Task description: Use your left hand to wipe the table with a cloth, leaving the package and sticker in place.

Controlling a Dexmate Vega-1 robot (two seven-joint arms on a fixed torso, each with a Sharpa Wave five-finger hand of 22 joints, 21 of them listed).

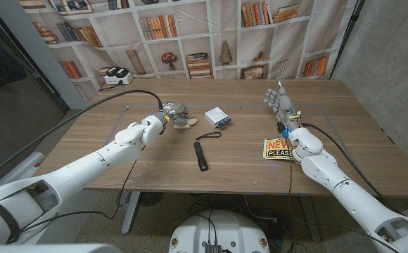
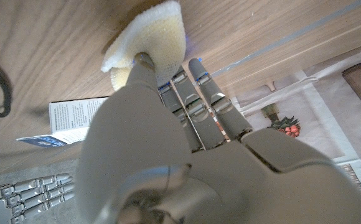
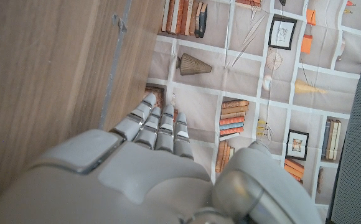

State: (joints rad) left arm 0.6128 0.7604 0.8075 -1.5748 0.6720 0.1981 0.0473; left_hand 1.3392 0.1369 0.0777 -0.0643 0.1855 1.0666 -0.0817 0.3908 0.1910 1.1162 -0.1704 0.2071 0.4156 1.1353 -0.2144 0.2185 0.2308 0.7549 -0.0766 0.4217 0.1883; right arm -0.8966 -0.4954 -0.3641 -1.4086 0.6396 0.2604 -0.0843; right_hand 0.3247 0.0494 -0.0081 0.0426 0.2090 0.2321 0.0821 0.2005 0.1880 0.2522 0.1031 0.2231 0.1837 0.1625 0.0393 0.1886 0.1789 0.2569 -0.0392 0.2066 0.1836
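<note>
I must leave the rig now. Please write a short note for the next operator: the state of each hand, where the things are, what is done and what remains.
Left hand: holds the cloth against the table, left of the package.
Right hand: open, holds nothing, fingers straight, at the table's right side.
Sticker: on the table near the front edge, beside the right forearm.
A black flashlight-like tool lies at the front middle.
Done: cloth is in hand and on the wood. How much is already wiped cannot be told.
Left: wipe the surface around the package and sticker without moving them.
</note>
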